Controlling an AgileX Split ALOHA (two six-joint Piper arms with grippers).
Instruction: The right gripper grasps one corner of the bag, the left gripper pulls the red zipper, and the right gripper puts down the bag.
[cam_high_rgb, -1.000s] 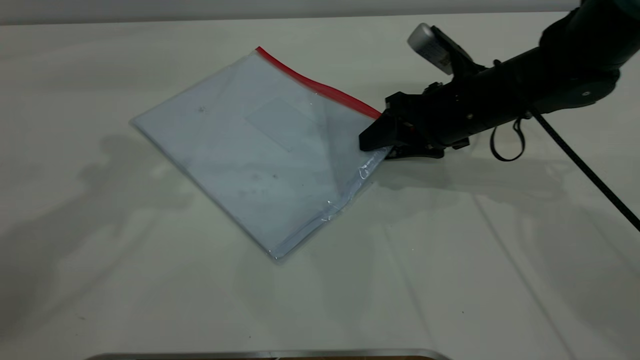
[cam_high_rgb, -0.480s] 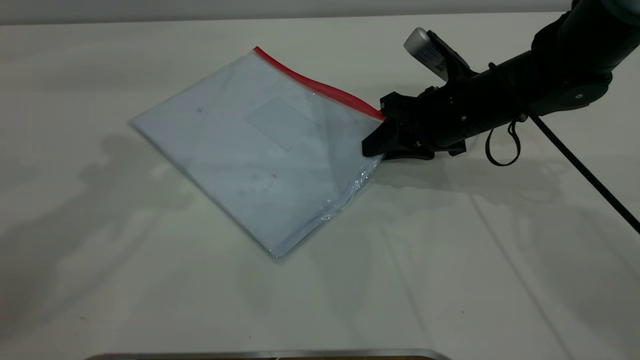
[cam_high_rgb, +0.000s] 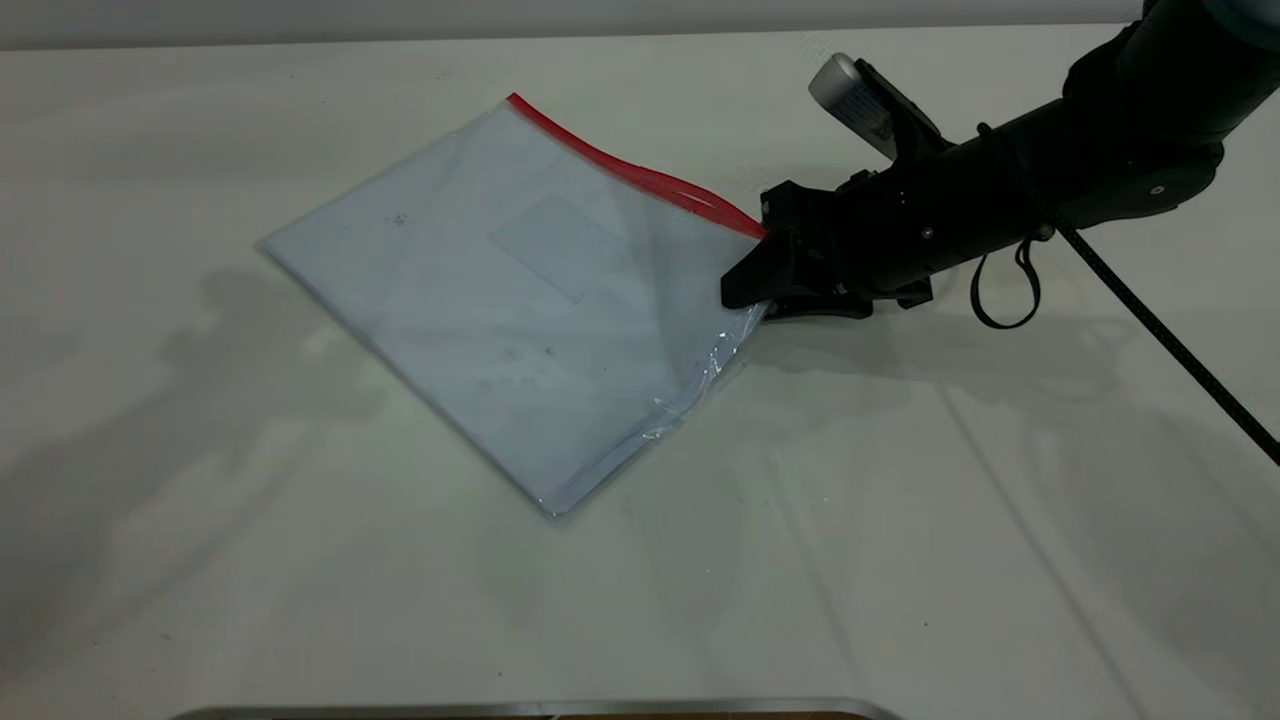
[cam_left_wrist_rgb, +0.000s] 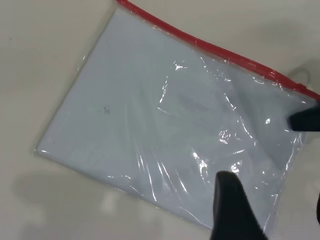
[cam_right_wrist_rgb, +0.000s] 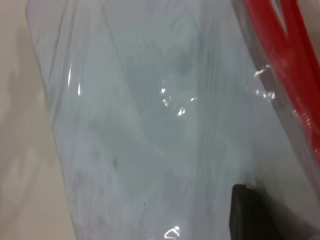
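Observation:
The bag (cam_high_rgb: 500, 300) lies flat on the white table, clear plastic with white paper inside. The red zipper (cam_high_rgb: 620, 165) runs along its far long edge. My right gripper (cam_high_rgb: 745, 288) is part open around the corner (cam_high_rgb: 742, 224) at the zipper's right end and is closing on it. In the right wrist view the bag (cam_right_wrist_rgb: 150, 125) and red zipper (cam_right_wrist_rgb: 285, 60) fill the picture, with one fingertip (cam_right_wrist_rgb: 247, 212) against the plastic. My left gripper (cam_left_wrist_rgb: 274, 200) is open above the bag (cam_left_wrist_rgb: 150, 110), near its crinkled short edge. The red zipper (cam_left_wrist_rgb: 200, 42) lies beyond it. The left gripper is outside the exterior view.
The right arm's black cable (cam_high_rgb: 1150, 310) trails across the table's right side. A metal edge (cam_high_rgb: 540, 708) runs along the table's front. The white table (cam_high_rgb: 900, 500) surrounds the bag.
My right gripper has partly closed around the corner. The red strip next to it has buckled upward. The rest of the bag has not moved.

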